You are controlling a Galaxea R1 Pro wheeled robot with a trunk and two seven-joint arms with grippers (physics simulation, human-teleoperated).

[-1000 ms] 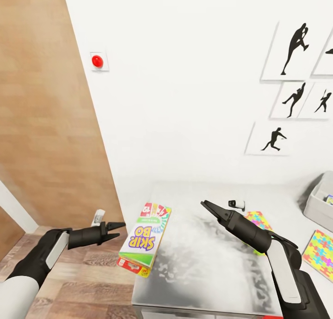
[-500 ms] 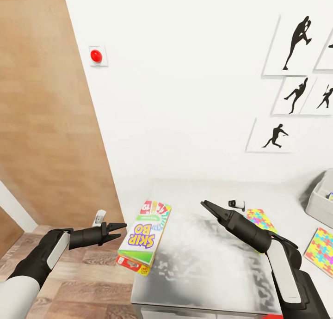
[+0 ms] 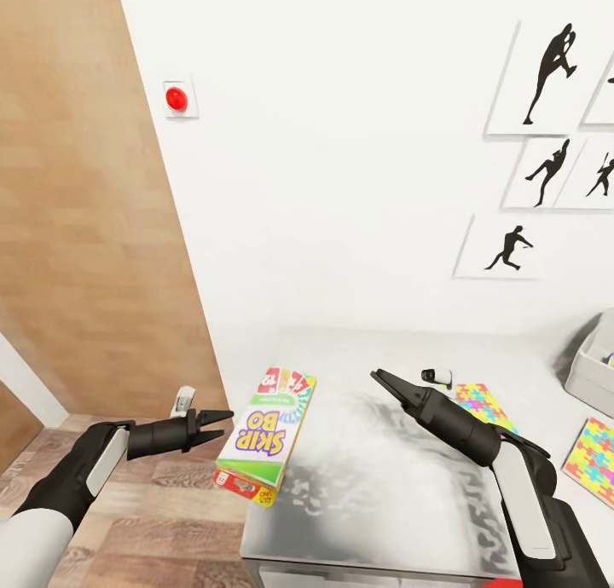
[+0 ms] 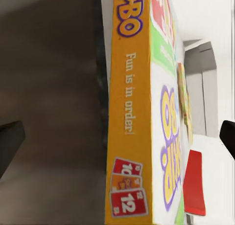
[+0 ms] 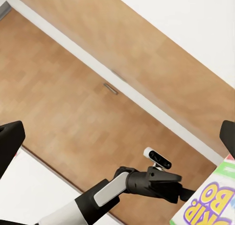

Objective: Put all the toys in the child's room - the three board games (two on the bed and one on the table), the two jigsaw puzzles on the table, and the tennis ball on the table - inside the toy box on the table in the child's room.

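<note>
Child's room with a white wall and black ball-player pictures (image 3: 546, 60) high on it. Long desk (image 3: 384, 486) with a pale grey top against that wall.

Board game (image 3: 264, 435), a box with "SKIP BO" in purple letters, sitting at the desk's left end, hanging partly over the edge above the wood floor (image 3: 162, 520). Same box seen close up (image 4: 147, 117) from the left wrist, with its orange side showing small red number cards.

Left hand (image 3: 217, 427) just beside the box, off the desk's left edge, above the floor. Spread open, two black fingers apart, pinching nothing. Not touching the box, as far as can be told.

Right hand (image 3: 381, 378) up above the middle of the desk, to the right of the box and apart from it. Fingers spread wide open, holding nothing.

Jigsaw puzzle (image 3: 479, 403) flat on the desk behind the right arm, partly hidden by it. Second jigsaw puzzle (image 3: 595, 458) flat near the desk's right end. Toy box (image 3: 588, 371), pale grey, just past that second puzzle, cut off by the picture edge.

Red round button (image 3: 176, 99) on the wall, high above the desk's left end. Brown wooden door (image 3: 77, 230) left of the desk.
</note>
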